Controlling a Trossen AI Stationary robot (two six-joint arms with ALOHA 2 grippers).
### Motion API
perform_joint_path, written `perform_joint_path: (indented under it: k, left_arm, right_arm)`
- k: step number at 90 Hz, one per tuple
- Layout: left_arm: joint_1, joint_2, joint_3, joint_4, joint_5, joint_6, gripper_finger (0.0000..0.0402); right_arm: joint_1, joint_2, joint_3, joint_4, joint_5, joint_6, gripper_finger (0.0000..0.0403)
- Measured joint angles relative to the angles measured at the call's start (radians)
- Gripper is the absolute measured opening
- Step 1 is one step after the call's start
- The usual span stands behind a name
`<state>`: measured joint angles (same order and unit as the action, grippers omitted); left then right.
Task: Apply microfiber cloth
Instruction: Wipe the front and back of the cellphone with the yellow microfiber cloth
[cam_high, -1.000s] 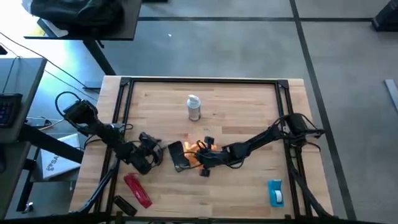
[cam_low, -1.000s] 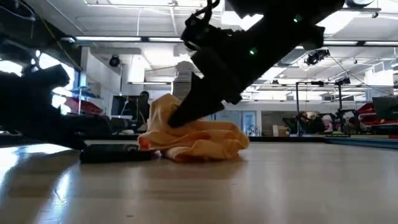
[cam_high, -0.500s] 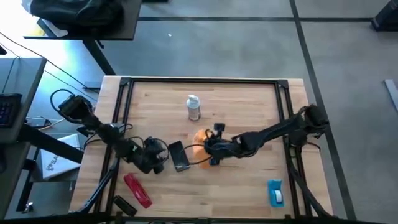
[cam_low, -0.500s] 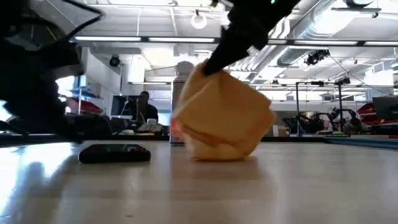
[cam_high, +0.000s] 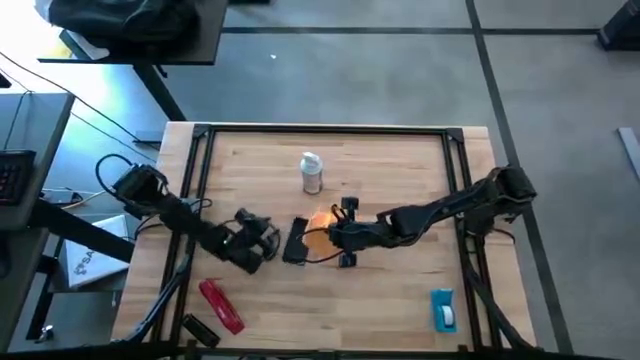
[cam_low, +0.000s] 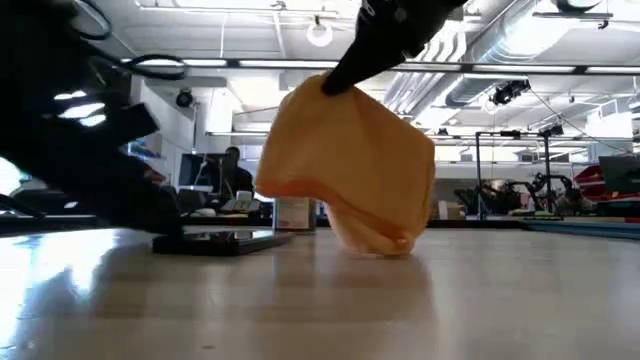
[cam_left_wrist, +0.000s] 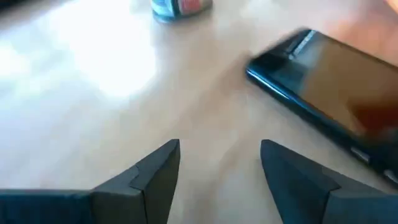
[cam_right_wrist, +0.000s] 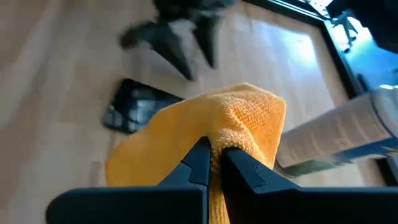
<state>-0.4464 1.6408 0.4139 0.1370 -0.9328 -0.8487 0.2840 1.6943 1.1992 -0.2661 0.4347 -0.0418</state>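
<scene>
The orange microfiber cloth (cam_low: 350, 170) hangs in a bunch from my right gripper (cam_right_wrist: 214, 157), which is shut on it above the table's middle (cam_high: 335, 235). A dark phone (cam_high: 297, 240) lies flat on the wood just left of the cloth. My left gripper (cam_left_wrist: 221, 162) stands open low over the table, left of the phone (cam_left_wrist: 336, 106), with nothing between its fingers. In the high view the left gripper (cam_high: 262, 240) points toward the phone. My right gripper pinches a gathered fold at the cloth's top (cam_right_wrist: 231, 138) between its two fingers, several layers together. It comes slanting down from the table's right side. The cloth (cam_low: 350, 170) hangs below the fingers; its lower end (cam_low: 385, 245) touches the table.
A spray bottle (cam_high: 311, 172) stands upright behind the cloth. A red oblong object (cam_high: 222, 305) and a small black item (cam_high: 200, 330) lie near the front left. A blue-and-white item (cam_high: 442, 308) lies at the front right. Bare wood lies between them.
My right gripper has risen and gone a little toward the far edge, lifting the cloth from a heap beside the phone into a hanging bunch. My left gripper has gone toward the right, closer to the phone. The phone has turned and shifted slightly rightward.
</scene>
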Motion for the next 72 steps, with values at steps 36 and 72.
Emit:
perform_joint_path:
  k: [36, 72]
  left_arm:
    - [-0.147, -0.197, 0.001, 0.102, 0.031, 0.139, 0.0204]
    - [-0.197, 0.157, 0.046, 0.640, 0.041, 0.262, 0.0204]
  right_arm:
    - [-0.040, 0.026, -0.004, -0.182, 0.069, 0.009, 0.0000]
    - [-0.100, 0.250, -0.004, 0.289, -0.129, -0.150, 0.0000]
